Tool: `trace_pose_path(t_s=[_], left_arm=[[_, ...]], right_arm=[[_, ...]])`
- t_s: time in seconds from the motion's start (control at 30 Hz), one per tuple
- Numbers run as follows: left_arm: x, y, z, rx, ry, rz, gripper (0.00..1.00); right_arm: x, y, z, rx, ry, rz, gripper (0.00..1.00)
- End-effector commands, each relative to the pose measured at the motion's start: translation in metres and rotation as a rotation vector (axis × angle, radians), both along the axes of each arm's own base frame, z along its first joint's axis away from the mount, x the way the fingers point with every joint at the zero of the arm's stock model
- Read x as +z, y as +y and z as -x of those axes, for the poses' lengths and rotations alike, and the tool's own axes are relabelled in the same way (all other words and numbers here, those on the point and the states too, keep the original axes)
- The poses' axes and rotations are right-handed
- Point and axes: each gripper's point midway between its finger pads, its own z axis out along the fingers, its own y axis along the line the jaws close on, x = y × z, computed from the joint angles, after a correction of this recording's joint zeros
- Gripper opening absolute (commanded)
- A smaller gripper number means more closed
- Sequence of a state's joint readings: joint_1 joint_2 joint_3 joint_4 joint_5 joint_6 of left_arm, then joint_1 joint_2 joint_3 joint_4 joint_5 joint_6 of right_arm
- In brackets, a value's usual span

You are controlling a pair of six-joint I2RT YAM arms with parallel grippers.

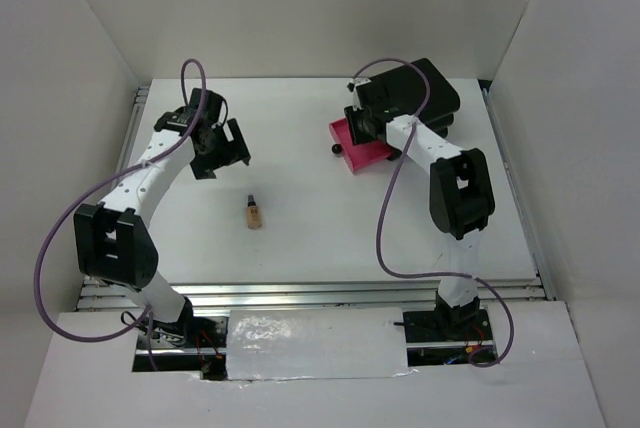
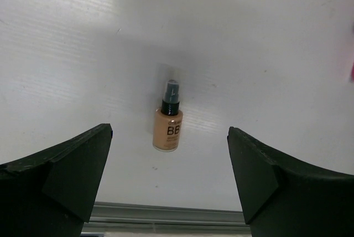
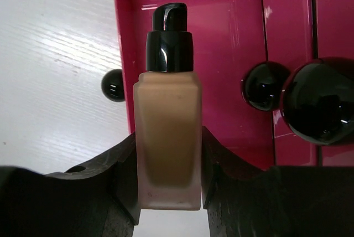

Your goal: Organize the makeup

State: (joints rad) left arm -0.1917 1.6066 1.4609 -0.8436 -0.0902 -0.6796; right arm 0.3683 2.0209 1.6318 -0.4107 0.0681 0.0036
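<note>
The square tan bottle [image 3: 167,120] with a black pump cap looks rigid, smooth and fairly light, maybe glass, so breakable; the flat sides grip best. The right gripper [image 3: 168,156], partly closed, clamps its lower body above the open pink drawer [image 3: 232,43]. A small tan bottle [image 2: 168,129] lies on the table [image 2: 265,37]; the left gripper [image 1: 222,153], spread wide and empty, hangs above it.

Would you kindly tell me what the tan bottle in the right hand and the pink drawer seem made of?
The tan bottle: probably frosted glass or plastic, its walls matte and hazy; the cap is glossy black, likely plastic. The pink drawer: likely hard glossy plastic, given its sharp white reflections.
</note>
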Motion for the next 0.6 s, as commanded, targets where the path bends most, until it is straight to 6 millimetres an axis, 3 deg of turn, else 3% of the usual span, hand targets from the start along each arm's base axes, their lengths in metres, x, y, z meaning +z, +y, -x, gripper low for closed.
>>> trace_pose_path(t_s=[0.0, 0.13, 0.17, 0.27, 0.4, 0.5, 0.57], left_arm=[[-0.006, -0.001, 0.009, -0.038, 0.013, 0.001, 0.99], [-0.014, -0.003, 0.011, -0.070, 0.033, -0.012, 0.99], [-0.032, -0.003, 0.010, -0.073, 0.087, -0.022, 0.99], [-0.044, -0.007, 0.012, -0.089, 0.114, -0.025, 0.99], [-0.058, -0.018, 0.012, -0.117, 0.145, -0.023, 0.99], [-0.074, -0.025, 0.013, -0.131, 0.192, -0.016, 0.99], [-0.084, -0.026, 0.015, -0.127, 0.216, -0.021, 0.99]], right_arm=[[0.011, 0.006, -0.013, 0.032, -0.041, -0.005, 0.13], [-0.004, 0.009, -0.016, 0.031, -0.027, -0.010, 0.15], [-0.006, 0.008, -0.018, 0.020, -0.014, 0.008, 0.16], [-0.004, 0.009, -0.022, 0.011, -0.025, 0.003, 0.18], [-0.005, 0.007, -0.024, -0.005, -0.017, 0.006, 0.39], [-0.010, 0.006, -0.024, -0.001, -0.003, 0.017, 0.44], [-0.011, 0.006, -0.023, -0.001, 0.000, 0.021, 0.52]])
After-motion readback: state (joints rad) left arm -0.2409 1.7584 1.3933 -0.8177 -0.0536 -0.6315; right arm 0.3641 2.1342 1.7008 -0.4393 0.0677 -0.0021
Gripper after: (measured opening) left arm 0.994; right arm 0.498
